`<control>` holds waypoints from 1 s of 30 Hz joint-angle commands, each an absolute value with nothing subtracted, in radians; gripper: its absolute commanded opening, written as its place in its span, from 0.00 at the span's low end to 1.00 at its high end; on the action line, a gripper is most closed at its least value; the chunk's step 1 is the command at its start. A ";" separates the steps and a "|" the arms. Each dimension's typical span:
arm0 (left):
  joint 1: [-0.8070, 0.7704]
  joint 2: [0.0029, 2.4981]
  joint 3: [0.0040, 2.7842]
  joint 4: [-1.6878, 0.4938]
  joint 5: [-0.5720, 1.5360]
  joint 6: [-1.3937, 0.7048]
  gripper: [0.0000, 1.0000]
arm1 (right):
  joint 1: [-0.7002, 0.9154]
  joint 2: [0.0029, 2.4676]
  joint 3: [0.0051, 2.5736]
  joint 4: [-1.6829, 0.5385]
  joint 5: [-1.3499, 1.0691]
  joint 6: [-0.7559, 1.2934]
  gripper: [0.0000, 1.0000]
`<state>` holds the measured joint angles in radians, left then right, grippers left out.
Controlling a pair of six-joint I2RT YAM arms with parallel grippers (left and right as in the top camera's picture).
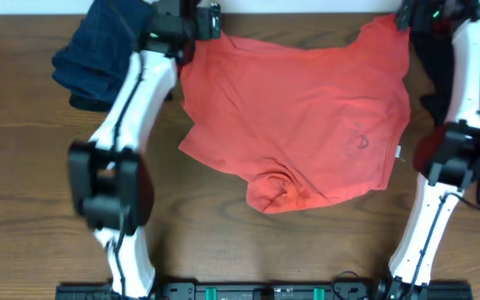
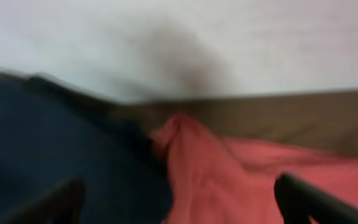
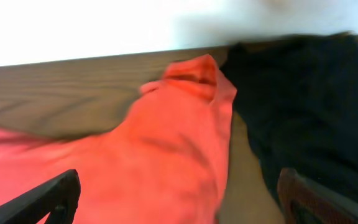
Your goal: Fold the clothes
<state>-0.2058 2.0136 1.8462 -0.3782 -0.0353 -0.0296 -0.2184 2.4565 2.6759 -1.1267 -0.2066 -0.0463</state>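
The coral-red T-shirt (image 1: pixel 307 117) lies spread on the wooden table, back side up, with a bunched sleeve at its lower edge and a small white tag at the right edge. My left gripper (image 1: pixel 202 21) is at the shirt's far left corner; in the left wrist view its fingers (image 2: pixel 179 205) are open high above the red cloth (image 2: pixel 191 168). My right gripper (image 1: pixel 407 15) is at the far right corner; its fingers (image 3: pixel 179 202) are open over the red cloth (image 3: pixel 166 155). No lettering shows.
A dark navy denim garment (image 1: pixel 98 54) lies at the far left, next to the left gripper (image 2: pixel 55 149). A black shirt (image 1: pixel 440 75) lies at the far right (image 3: pixel 303 106). The table's far edge (image 3: pixel 73 62) meets a white wall.
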 commanded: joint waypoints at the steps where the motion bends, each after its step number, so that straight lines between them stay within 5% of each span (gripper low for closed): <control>1: -0.219 1.824 1.863 -0.553 -0.036 -0.032 0.98 | -0.213 2.251 2.691 -1.242 -0.291 -0.023 0.99; 9: -0.219 1.676 1.863 -1.132 -0.037 -0.079 0.98 | -0.197 2.127 2.691 -1.650 -0.296 -0.031 0.99; 13: -0.219 1.684 1.792 -1.241 -0.036 -0.089 0.98 | -0.182 2.128 2.671 -1.698 -0.296 -0.042 0.99; 30: -0.211 1.684 1.177 -0.712 0.015 -0.373 0.95 | -0.127 2.129 2.655 -1.698 -0.296 -0.038 0.92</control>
<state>-0.2161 1.6821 1.2144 -0.7467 0.0093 -0.3138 -0.1390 2.1365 2.6549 -1.6951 -0.2886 -0.0341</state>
